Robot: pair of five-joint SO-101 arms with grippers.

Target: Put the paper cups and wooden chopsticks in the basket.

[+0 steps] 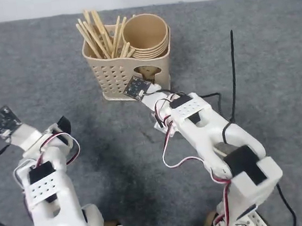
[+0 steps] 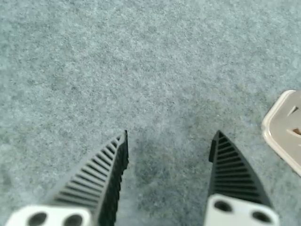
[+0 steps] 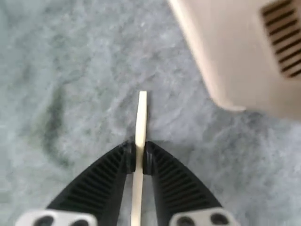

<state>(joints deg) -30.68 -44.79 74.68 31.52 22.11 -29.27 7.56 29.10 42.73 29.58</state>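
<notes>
Several wooden chopsticks (image 1: 100, 38) stand on end in the basket (image 1: 119, 73), leaning beside a nested stack of paper cups (image 1: 148, 37); the right arm (image 1: 213, 133) ends just in front of the basket's near wall, and the left arm (image 1: 44, 179) sits well off to the side.

From the left wrist, the left gripper (image 2: 171, 139) has its jaws spread wide over bare grey mat (image 2: 141, 61), with nothing between them; a corner of the basket (image 2: 284, 127) lies ahead and off beyond one finger, apart from it.

From the right wrist, the right gripper (image 3: 138, 148) pinches a single chopstick (image 3: 141, 110) with the jaws pressed against its sides; the stick's long axis runs straight ahead in line with the fingers, and its tip juts past the fingertips; the basket (image 3: 235, 52) lies ahead and to one side of the jaws, near the tip but not touching it. The right arm is plainly the nearer; I judge the stick must be lifted and tipped until its length points down into the basket's mouth.
</notes>
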